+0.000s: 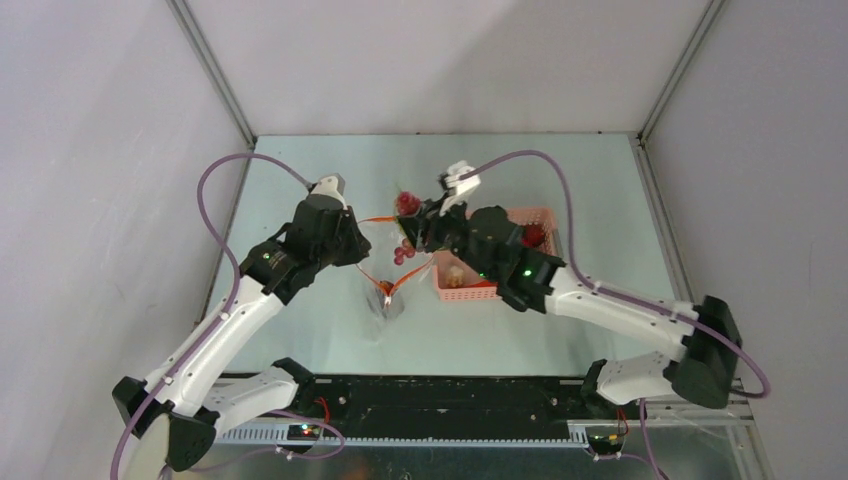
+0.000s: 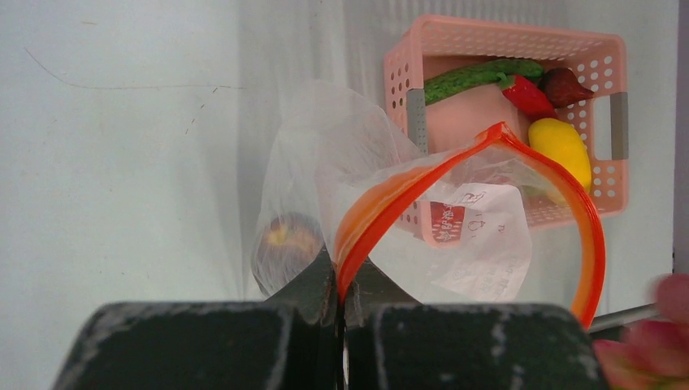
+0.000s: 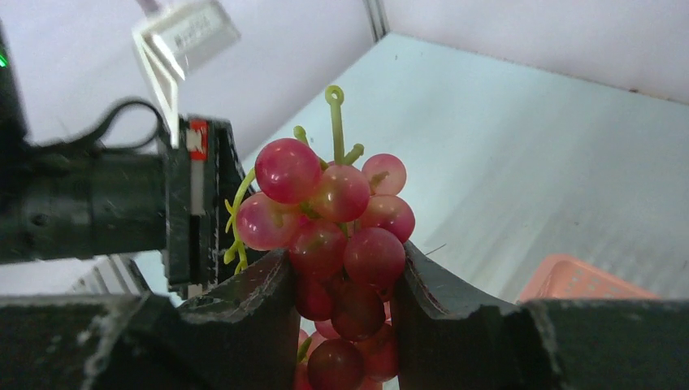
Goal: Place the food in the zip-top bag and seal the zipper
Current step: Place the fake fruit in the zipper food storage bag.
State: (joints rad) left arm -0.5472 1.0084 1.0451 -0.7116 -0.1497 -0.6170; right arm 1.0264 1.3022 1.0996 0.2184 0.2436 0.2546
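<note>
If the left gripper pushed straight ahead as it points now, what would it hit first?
Probably the pink mesh basket, seen behind the clear crinkly plastic bag that the left gripper pinches by its orange-red strip; depth is unclear.

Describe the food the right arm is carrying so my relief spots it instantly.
Left of the pink basket in the top view, by the open zip-top bag, the right arm's fingers clamp a grape bunch. It is the only cluster of glossy red balls with green stems; the basket's food is all single pieces.
</note>
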